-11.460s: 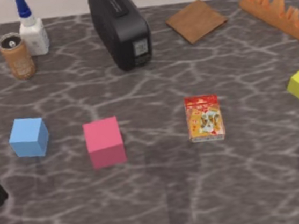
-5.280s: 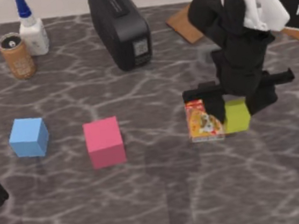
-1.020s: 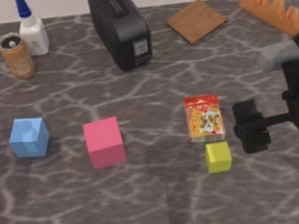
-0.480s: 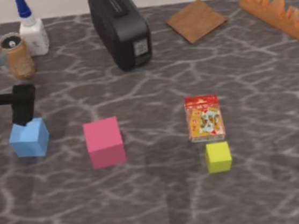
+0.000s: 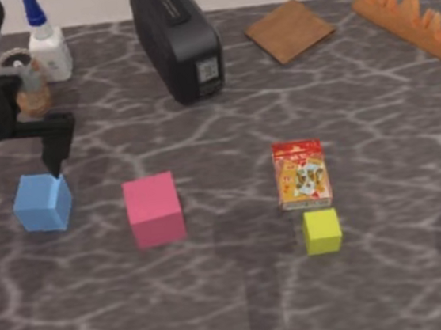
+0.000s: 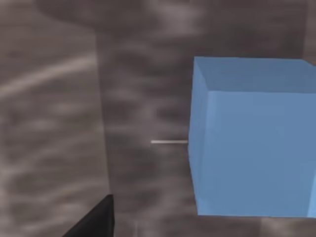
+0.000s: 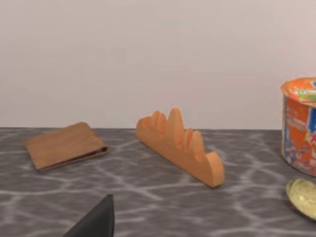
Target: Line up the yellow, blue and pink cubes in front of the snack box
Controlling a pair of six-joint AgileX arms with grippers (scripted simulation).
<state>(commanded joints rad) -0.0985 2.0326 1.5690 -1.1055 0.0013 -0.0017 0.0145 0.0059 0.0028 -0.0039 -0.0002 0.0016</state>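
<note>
Overhead, dark marbled table (image 5: 374,115), pale wall behind, left gripper (image 5: 15,164) spread open above blue cube (image 5: 42,203).

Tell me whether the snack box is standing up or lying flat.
Lying flat: the top view shows the snack box with its printed face up, on the table.

Blue cube (image 5: 42,202): placed at the table's left, below the left gripper (image 5: 14,160).
Pink cube (image 5: 154,209): set right of the blue cube, apart from it.
Snack box (image 5: 301,174): laid right of centre.
Yellow cube (image 5: 322,231): set just near of the snack box.
Far edge: can (image 5: 46,43), bottle (image 5: 24,81), case (image 5: 177,38), flat square (image 5: 289,30), toothed rack (image 5: 406,21), left to right.
</note>
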